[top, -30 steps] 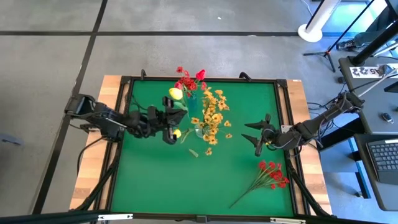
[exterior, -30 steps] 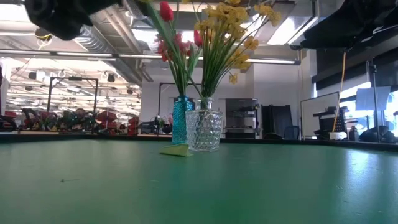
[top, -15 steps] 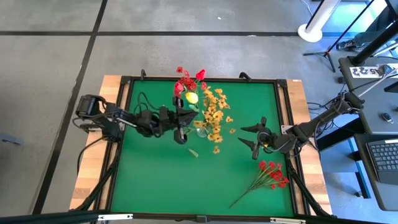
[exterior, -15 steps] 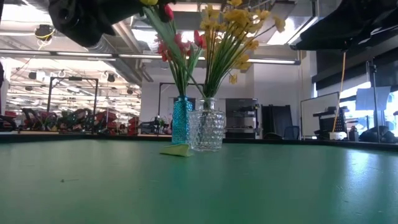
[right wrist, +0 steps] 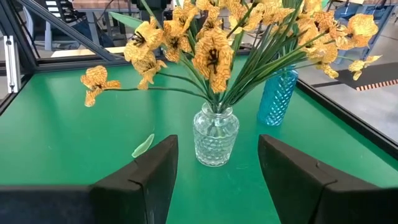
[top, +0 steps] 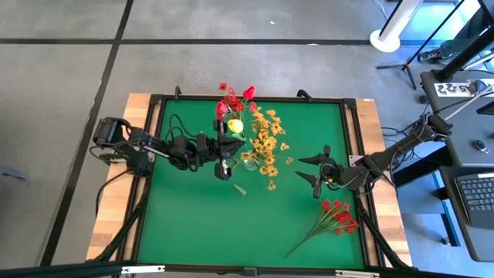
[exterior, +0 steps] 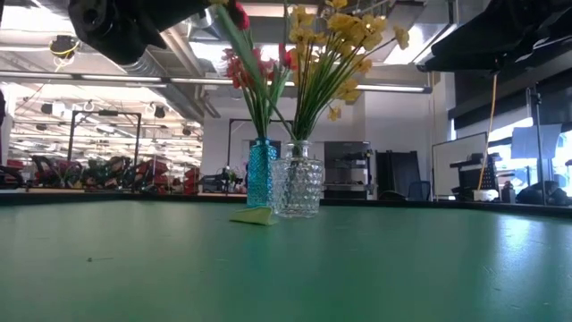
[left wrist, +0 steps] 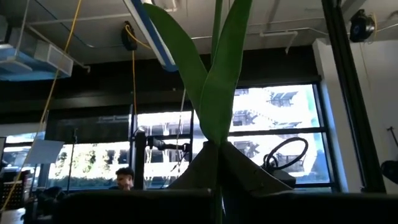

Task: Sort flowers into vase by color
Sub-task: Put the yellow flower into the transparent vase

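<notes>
My left gripper [top: 225, 157] is shut on a yellow bud [top: 236, 125], which it holds up beside the two vases. The blue vase [exterior: 261, 174] holds red flowers [top: 231, 99]. The clear vase [right wrist: 215, 135] holds yellow-orange sprigs [top: 265, 139]. My right gripper [top: 312, 170] hangs open to the right of the clear vase, facing it. A red sprig [top: 336, 215] lies flat on the mat near the right edge. The bud's lower stem end is hidden. My left gripper pinches the yellow bud's green stem [left wrist: 216, 186] between its two fingers, just below where the long leaves [left wrist: 208, 81] branch off. The fingers come tilted upward from the table's left and lie across the stem. The stem stands upright, lifted clear of the mat.
A loose green leaf [top: 240, 189] lies on the mat just in front of the vases. The green mat [top: 193, 224] sits in a black raised frame [top: 147, 177]. The near half of the mat is bare apart from the red sprig. A person shows far off in the left wrist view.
My left gripper has moved toward the table's right, carrying the yellow bud from left of the blue vase to right beside the vases. My right gripper has shifted slightly toward the table's left and near edge. The yellow-orange sprigs have swayed a little.
</notes>
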`<state>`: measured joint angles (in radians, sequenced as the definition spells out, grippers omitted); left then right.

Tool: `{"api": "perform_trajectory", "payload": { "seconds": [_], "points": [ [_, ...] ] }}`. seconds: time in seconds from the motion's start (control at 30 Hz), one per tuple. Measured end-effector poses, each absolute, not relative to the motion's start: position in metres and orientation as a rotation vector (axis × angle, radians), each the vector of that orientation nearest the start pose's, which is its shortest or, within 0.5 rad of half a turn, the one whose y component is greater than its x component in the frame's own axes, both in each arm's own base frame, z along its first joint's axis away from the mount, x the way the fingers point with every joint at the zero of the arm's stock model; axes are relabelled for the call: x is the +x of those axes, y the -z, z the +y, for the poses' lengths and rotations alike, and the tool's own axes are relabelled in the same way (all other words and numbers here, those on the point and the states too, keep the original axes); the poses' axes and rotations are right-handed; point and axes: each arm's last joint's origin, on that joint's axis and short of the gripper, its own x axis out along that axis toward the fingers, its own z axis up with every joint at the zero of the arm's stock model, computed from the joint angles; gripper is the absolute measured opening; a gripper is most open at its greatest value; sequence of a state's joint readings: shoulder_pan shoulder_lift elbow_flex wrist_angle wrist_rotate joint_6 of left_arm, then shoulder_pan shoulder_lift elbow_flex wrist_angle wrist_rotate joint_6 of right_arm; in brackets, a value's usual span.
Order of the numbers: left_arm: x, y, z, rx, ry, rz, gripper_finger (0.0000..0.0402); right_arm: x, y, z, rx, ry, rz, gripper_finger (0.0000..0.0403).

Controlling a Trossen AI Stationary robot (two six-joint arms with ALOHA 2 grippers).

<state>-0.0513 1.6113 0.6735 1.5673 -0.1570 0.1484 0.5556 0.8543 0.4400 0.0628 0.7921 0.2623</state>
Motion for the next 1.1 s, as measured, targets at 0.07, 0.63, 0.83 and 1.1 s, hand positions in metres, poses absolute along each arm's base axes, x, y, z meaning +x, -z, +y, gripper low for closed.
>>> {"api": "perform_trajectory", "payload": {
  "seconds": [0.07, 0.63, 0.83, 1.1],
  "points": [
    [0.303, -0.260, -0.009, 0.077, -0.148, -0.610, 0.0000, 0.162, -0.229, 0.076, 0.040, 0.267, 0.242, 0.0220],
    [0.292, -0.268, -0.031, 0.113, -0.178, -0.624, 0.0000, 0.175, -0.318, 0.083, -0.031, 0.097, -0.168, 0.0220],
    [0.295, -0.277, -0.037, 0.133, -0.186, -0.642, 0.0000, 0.222, -0.353, 0.079, -0.193, 0.097, -0.091, 0.0220],
    [0.301, -0.281, -0.045, 0.138, -0.162, -0.614, 0.0000, 0.287, -0.378, 0.065, -0.199, -0.004, -0.014, 0.0220]
  ]
}}
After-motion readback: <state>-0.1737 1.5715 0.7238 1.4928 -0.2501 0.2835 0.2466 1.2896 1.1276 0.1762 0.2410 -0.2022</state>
